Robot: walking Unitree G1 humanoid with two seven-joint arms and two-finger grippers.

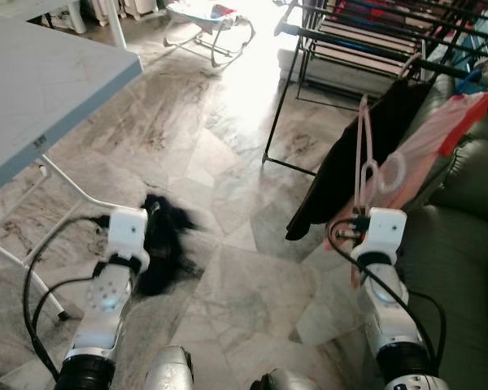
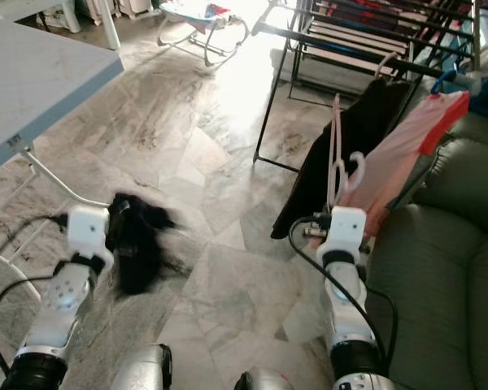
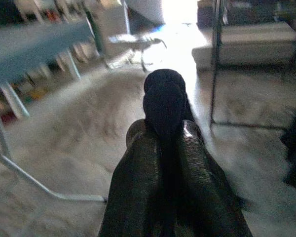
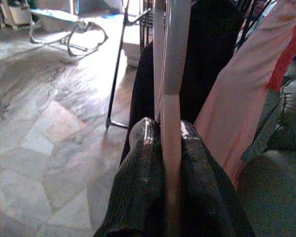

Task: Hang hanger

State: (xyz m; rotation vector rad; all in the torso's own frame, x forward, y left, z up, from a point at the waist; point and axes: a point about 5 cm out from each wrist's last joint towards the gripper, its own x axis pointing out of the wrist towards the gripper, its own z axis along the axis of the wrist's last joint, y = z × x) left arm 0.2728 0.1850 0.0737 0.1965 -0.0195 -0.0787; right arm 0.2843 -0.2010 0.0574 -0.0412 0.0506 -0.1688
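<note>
A pale pink plastic hanger stands upright in my right gripper, which is shut on its lower bar; its hook curls to the right. The right wrist view has the hanger pinched between both black fingers. It is held just in front of a black garment and a pink garment that hang from the black drying rack. My left gripper is shut on a dark black cloth low over the floor, and the cloth sticks out past the fingertips.
A grey-green sofa fills the right side, close to my right arm. A white folding table stands at the left with its legs near my left arm. A baby bouncer sits far back on the marble floor.
</note>
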